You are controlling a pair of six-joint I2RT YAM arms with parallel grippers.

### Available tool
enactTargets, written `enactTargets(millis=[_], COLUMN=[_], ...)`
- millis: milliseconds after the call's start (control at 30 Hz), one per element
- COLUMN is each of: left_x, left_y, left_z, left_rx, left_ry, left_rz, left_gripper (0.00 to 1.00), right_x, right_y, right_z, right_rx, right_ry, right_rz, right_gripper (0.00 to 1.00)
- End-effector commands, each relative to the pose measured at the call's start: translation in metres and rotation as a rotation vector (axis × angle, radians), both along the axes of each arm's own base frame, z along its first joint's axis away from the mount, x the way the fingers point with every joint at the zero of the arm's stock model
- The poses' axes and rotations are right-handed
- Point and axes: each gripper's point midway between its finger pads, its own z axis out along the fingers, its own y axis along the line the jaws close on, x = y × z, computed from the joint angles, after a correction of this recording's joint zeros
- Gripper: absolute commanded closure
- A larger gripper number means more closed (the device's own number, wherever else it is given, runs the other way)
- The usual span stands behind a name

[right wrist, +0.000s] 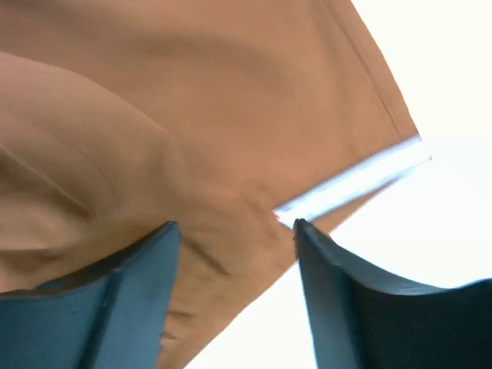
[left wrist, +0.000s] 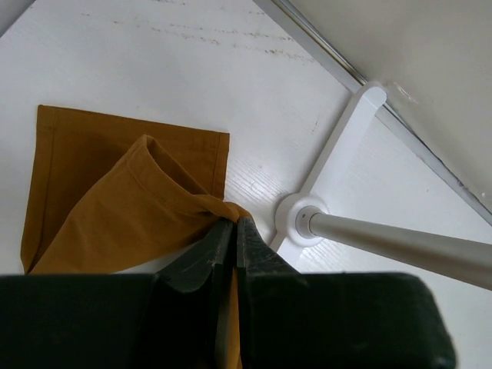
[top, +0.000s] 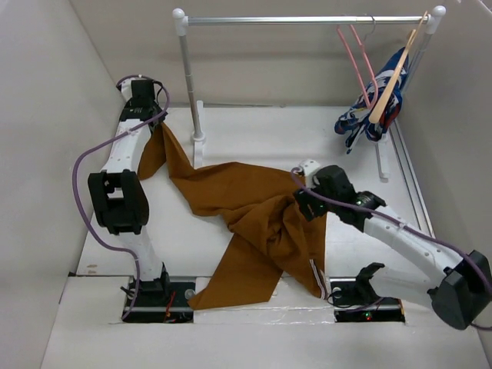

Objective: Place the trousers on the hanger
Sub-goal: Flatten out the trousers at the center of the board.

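Bright even light, soft shadows, right-wrist view overexposed

**Table** [top: 261,131]: white, flat, with pale panels [top: 46,115] on three sides.

Lying or standing directly on it:
1. **Trousers** [top: 238,196]: rust-brown and crumpled across the middle. One leg reaches the near edge between my two bases. One end rises off the surface at far left. The striped waistband edge [top: 315,277] lies near my right base.
2. **Clothes rack** [top: 307,19]: its white left foot [top: 198,146] and right foot [top: 382,165] stand on the far half.
3. **My left base** [top: 154,301] and **right base** [top: 369,307]: at the near edge.
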Motion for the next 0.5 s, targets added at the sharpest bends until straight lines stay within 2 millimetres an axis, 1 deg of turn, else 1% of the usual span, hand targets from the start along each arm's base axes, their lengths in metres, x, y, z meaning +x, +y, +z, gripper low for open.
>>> enactTargets(millis=[0,67,100,133,167,200,233,267,300,333,400,433,467], left_x=[-0.007,-0.012,-0.013,-0.015,-0.017,-0.018,-0.019,-0.021,-0.022,-0.021,-0.024,-0.024,-0.025], left_y=[-0.002,-0.002,-0.002,-0.002,-0.002,-0.001,-0.001,-0.003,-0.005,-0.007,-0.01,-0.01,-0.011], left_z=[0.043,0.042,0.04,0.04,0.039,0.038,0.038,0.041,0.042,0.045,0.049,0.051,0.054], left_rx=[-0.009,-0.01,-0.01,-0.011,-0.009,-0.01,-0.015,-0.021,-0.031,-0.045,-0.059,-0.062,-0.065], left_ry=[-0.111,-0.109,-0.106,-0.108,-0.104,-0.101,-0.101,-0.109,-0.116,-0.133,-0.144,-0.149,-0.154], left_rz=[0.004,0.004,0.007,0.009,0.008,0.012,0.015,0.012,0.004,0.002,-0.009,-0.007,-0.007], left_gripper=[1.0,1.0,1.0,1.0,1.0,1.0,1.0,1.0,1.0,1.0,1.0,1.0,1.0], right_x=[0.019,0.031,0.028,0.032,0.026,0.021,0.013,0.012,0.014,0.019,0.028,0.04,0.045], right_y=[-0.029,-0.035,-0.031,-0.026,-0.021,-0.022,-0.036,-0.048,-0.065,-0.084,-0.095,-0.105,-0.108], right_z=[-0.023,-0.015,-0.012,-0.002,0.001,0.006,-0.003,-0.008,-0.015,-0.025,-0.032,-0.038,-0.043], right_rx=[0.091,0.14,0.199,0.224,0.219,0.177,0.104,0.06,0.008,0.006,0.036,0.063,0.077], right_ry=[0.009,-0.045,-0.046,-0.095,-0.104,-0.137,-0.102,-0.092,-0.087,-0.06,-0.038,-0.029,-0.019], right_rz=[-0.123,-0.107,-0.049,-0.014,0.013,-0.002,-0.046,-0.101,-0.17,-0.233,-0.26,-0.298,-0.318], right_gripper=[0.28,0.26,0.26,0.26,0.26,0.26,0.25,0.22,0.2,0.2,0.2,0.2,0.2])
